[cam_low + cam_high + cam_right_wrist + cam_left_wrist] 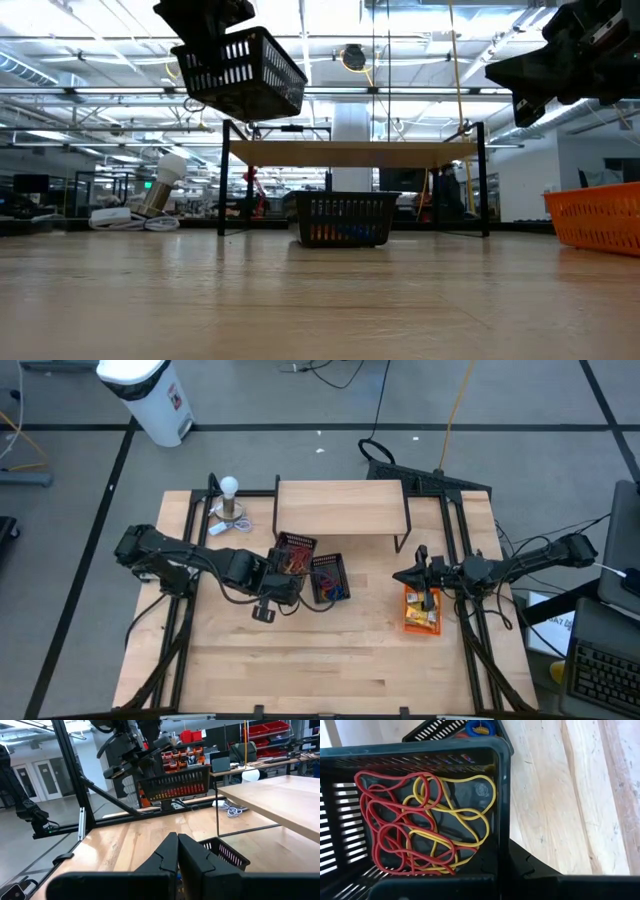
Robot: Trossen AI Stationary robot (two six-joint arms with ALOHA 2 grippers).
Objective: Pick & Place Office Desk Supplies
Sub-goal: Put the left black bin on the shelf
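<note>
The left gripper point(272, 592) is closed on the rim of a black mesh basket point(243, 72) and holds it tilted in the air; red and yellow rubber bands point(415, 820) lie inside. I judge it should tip slowly over the second black basket point(329, 577), so no band falls outside; the right gripper point(176, 851), fingers together, waits above the orange basket point(421, 610).

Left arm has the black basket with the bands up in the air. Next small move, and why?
Probably carry it sideways and lower it to the table. The left end effector is shut on the black basket, lifted and tilted to the left of the second basket, with red and yellow rubber bands still inside. The right end effector waits shut over the orange bin.
</note>
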